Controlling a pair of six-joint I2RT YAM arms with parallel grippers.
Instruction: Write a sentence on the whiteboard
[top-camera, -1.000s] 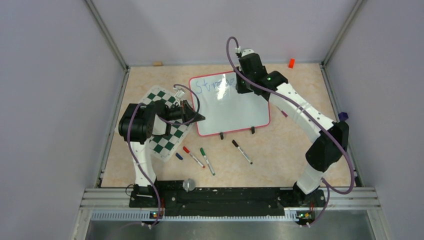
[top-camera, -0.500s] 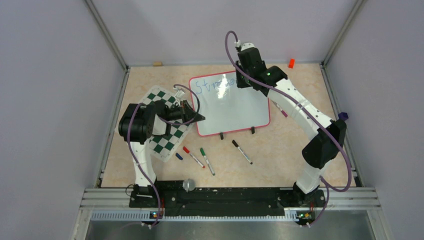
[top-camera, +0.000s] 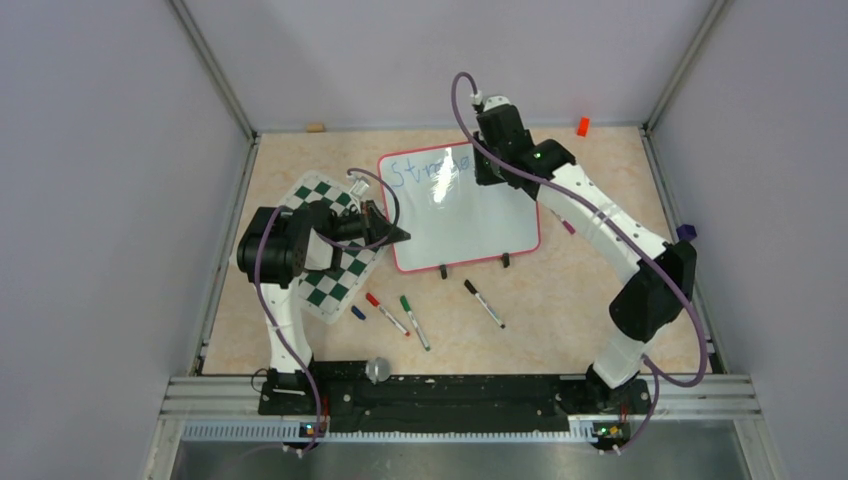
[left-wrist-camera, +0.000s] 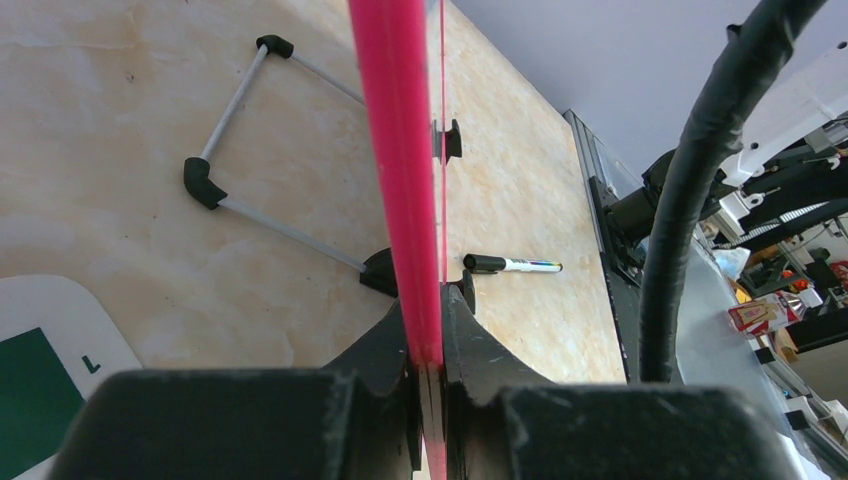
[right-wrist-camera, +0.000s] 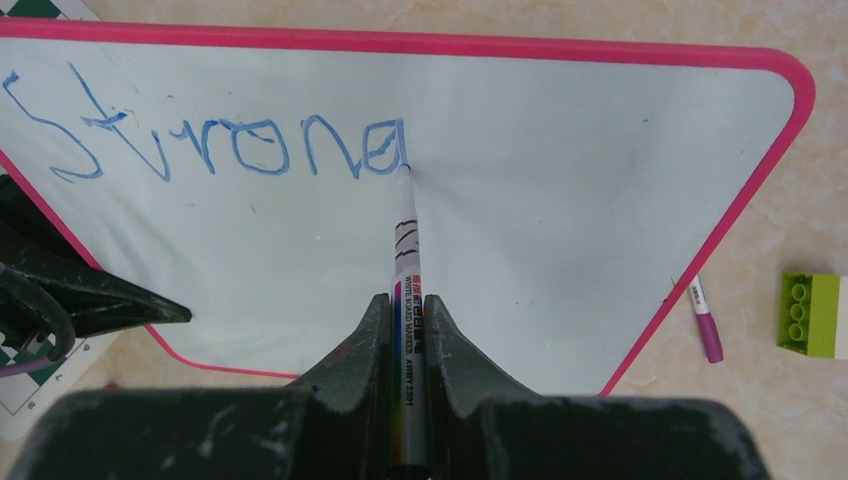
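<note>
While whiteboard (right-wrist-camera: 520, 200) is clamped by left hand (left-wrist-camera: 425, 310), only "Strong" of the sentence (right-wrist-camera: 210, 140) is written, marker (right-wrist-camera: 405, 240) gripped by right hand (right-wrist-camera: 405, 302).

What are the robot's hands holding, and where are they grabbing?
The right gripper grips a marker by its barrel, tip on the whiteboard. The left gripper pinches the whiteboard's pink frame at its edge.

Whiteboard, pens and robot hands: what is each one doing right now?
Whiteboard: clamped by its pink edge, one word written.
Blue word: pen tip at its last letter.
Held pen: uncapped, tip touching the board.
Left gripper: shut on the whiteboard.
Right gripper: shut on the pen.
Red pen: lying loose on the table.
Green pen: lying loose.
Black pen: lying loose.
</note>
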